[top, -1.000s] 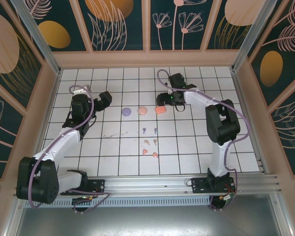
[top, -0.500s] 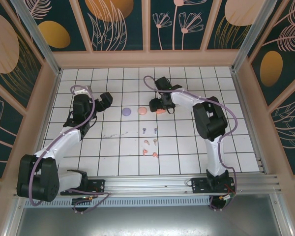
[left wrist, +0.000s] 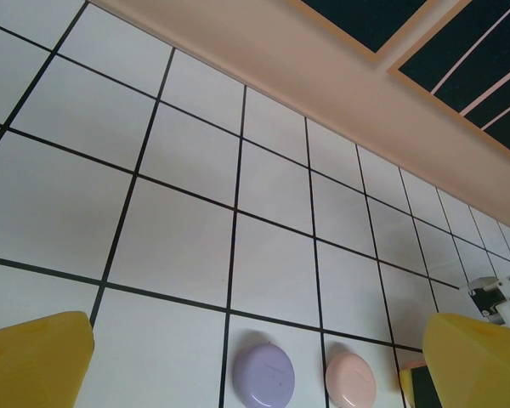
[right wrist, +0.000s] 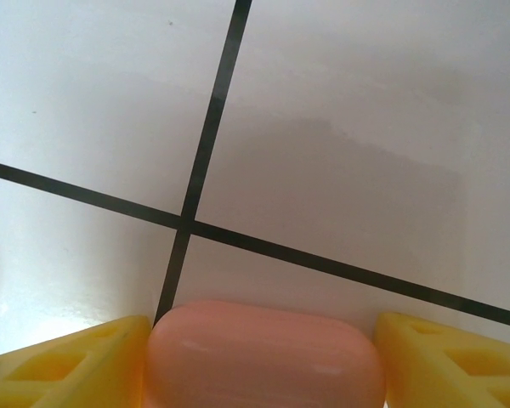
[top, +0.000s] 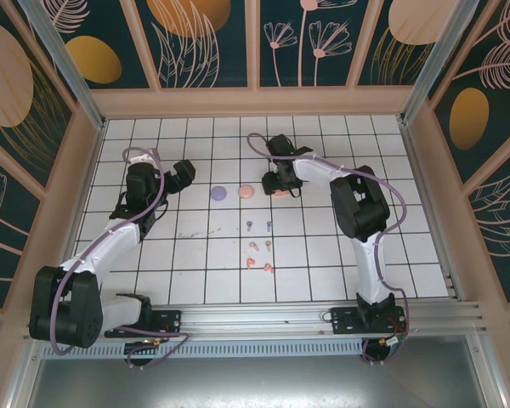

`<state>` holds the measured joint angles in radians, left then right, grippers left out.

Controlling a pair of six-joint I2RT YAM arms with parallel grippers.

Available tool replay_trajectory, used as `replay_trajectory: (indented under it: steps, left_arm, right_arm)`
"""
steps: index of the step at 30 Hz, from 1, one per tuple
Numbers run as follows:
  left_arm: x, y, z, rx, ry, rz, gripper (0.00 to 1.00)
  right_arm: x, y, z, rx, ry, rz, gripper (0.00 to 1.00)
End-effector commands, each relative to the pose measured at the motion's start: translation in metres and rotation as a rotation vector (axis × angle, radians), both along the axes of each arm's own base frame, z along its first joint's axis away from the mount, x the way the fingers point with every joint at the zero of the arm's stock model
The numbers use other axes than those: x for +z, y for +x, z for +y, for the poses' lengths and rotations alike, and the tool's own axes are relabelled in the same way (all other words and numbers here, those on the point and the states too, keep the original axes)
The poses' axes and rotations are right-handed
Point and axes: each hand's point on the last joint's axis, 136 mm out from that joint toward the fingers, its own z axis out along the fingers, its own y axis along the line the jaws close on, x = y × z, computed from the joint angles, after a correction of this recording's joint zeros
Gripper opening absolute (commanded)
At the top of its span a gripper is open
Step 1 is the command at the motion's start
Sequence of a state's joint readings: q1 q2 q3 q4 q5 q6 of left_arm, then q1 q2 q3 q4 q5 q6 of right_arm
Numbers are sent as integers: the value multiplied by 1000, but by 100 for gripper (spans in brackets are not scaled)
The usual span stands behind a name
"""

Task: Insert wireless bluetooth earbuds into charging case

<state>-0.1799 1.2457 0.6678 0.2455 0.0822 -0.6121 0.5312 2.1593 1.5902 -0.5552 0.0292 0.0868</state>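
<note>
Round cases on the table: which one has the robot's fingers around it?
The coral case, rightmost in the row, sits between the right arm's yellow fingers; the lilac case and pink case lie untouched.

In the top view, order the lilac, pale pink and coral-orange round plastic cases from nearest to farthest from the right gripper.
1. Coral-orange round plastic case: between the right gripper fingers.
2. Pale pink round plastic case: just left of it.
3. Lilac round plastic case: farthest left.

Left arm (top: 110, 241), right arm (top: 376, 262) — white link shells, black joints. Lilac cables (top: 159, 197) looped alongside. End effector fingers (right wrist: 425, 357) yellow, wedge-shaped — recessed pockets.
</note>
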Motion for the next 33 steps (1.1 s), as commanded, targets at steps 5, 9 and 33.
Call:
replay_trajectory:
  steps: [5,9,33]
  left_arm:
    - [4,1,-2,10,-32,-3,99]
    - [5,1,-1,33,-72,10,99]
    - [35,-21,-124,-366,-380,-221,98]
  right_arm:
    - [-4,-9,2,-24,1,44,68]
    - [-5,-13,0,-66,12,55,64]
    - [165,11,40,-566,715,-94,50]
